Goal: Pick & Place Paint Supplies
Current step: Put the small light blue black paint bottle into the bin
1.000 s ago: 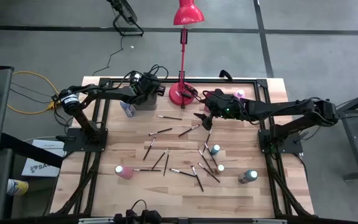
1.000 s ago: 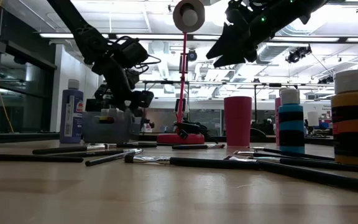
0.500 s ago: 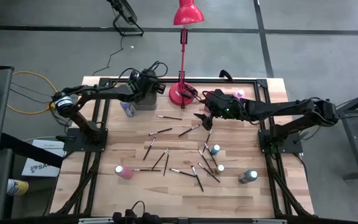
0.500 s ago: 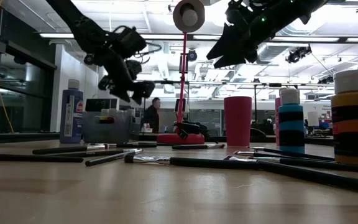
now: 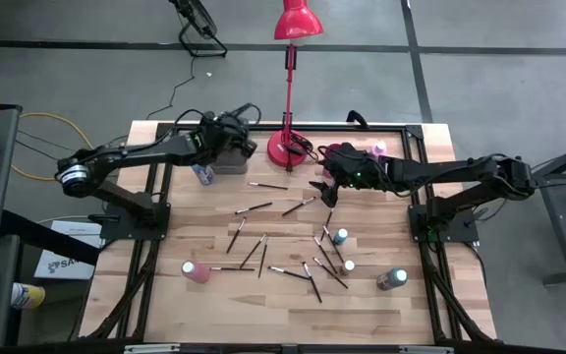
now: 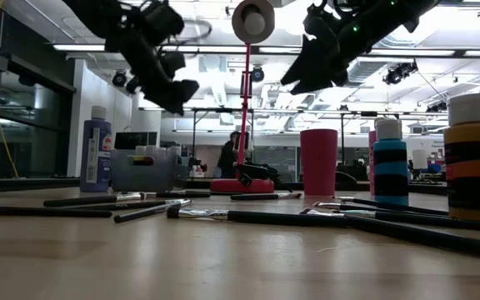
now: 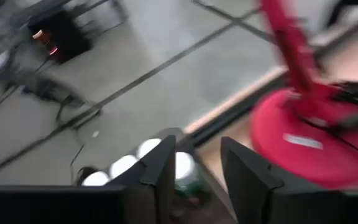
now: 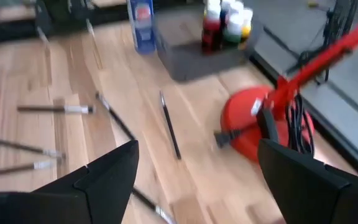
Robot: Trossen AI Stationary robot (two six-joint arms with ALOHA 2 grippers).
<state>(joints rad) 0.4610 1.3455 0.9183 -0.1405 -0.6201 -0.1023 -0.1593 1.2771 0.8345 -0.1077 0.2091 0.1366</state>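
- Nearest the table's front edge, a pink paint bottle (image 5: 196, 271) is seen standing at the left, and a teal-topped bottle (image 5: 392, 279) at the right, near the table's front right corner.
- Between them, thin dark-handled paintbrushes (image 5: 263, 258) are scattered flat over the middle of the wooden table (image 5: 165, 295); two more small bottles (image 5: 340, 237) are stood among the brushes on the right side.
- In the low view, a yellow-and-black bottle (image 6: 473, 162) and a blue-and-black bottle (image 6: 389, 164) are seen upright at the right, with brushes (image 6: 248, 217) lying in front of them.
- Farther back, the right gripper (image 5: 318, 187) is held in the air above the brushes at the table's centre; its fingers are spread wide with nothing between them, and in its wrist view the brushes (image 8: 169, 132) lie on the wood below and beyond the fingertips, untouched.
- At the far edge, the left gripper (image 5: 236, 138) is held above the grey bin (image 5: 226, 157); its fingers (image 7: 163, 171) stand a little apart with nothing gripped, and white bottle caps (image 7: 124, 165) in the bin are seen just past them.
- A blue bottle (image 5: 202, 173) stands just beside the bin.
- A red lamp base (image 5: 287, 149) rests near the bin, at the back.
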